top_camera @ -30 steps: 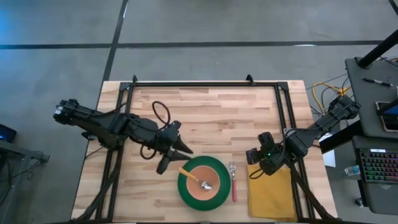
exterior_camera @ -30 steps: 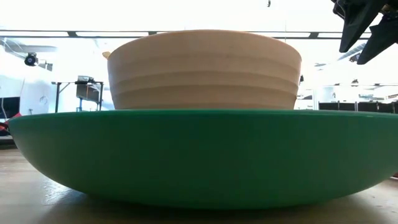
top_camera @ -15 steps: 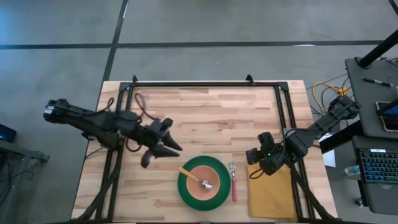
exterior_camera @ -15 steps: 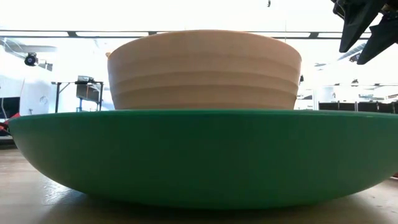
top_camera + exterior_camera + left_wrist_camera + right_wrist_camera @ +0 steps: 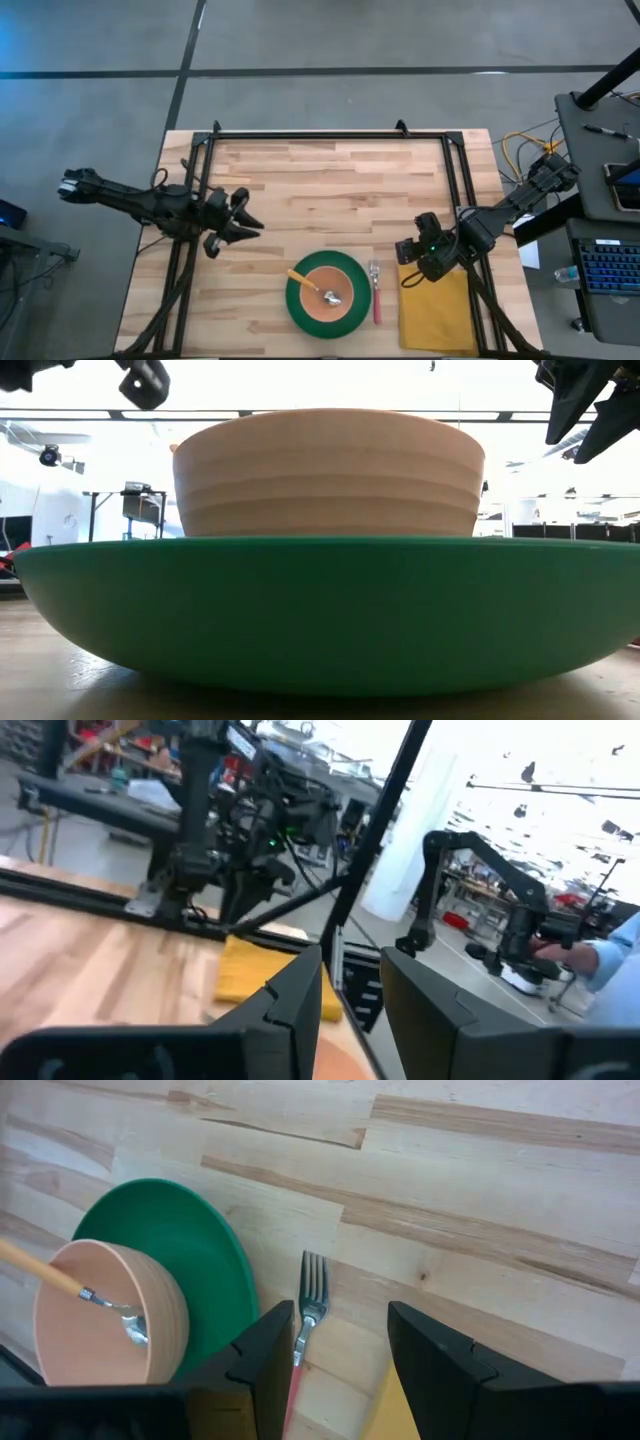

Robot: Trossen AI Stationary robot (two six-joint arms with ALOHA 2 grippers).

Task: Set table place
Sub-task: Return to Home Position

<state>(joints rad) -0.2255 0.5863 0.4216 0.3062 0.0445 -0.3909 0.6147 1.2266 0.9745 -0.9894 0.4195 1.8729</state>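
The green plate (image 5: 325, 292) lies on the wooden table (image 5: 330, 180) near its front edge. The peach bowl (image 5: 327, 296) stands on the plate. The orange-handled spoon (image 5: 304, 280) has its metal end inside the bowl and its handle leaning over the bowl's rim. The red-handled fork (image 5: 376, 296) lies flat between the plate and the mustard napkin (image 5: 436, 308). My left gripper (image 5: 245, 228) is open and empty, left of the plate. My right gripper (image 5: 402, 265) is open and empty, above the napkin's far left corner, with the fork (image 5: 305, 1330) in front of its fingers.
A black metal frame (image 5: 330, 136) runs along the table's far edge and down both sides. A desk with a keyboard (image 5: 610, 270) stands beyond the right edge. Bare wood lies across the table's middle and far part. A person's sleeve (image 5: 615, 955) shows in the room behind.
My left gripper has drawn back from the plate's far left rim toward the table's left edge, staying open and empty. The spoon stays in the bowl. My right arm has kept still.
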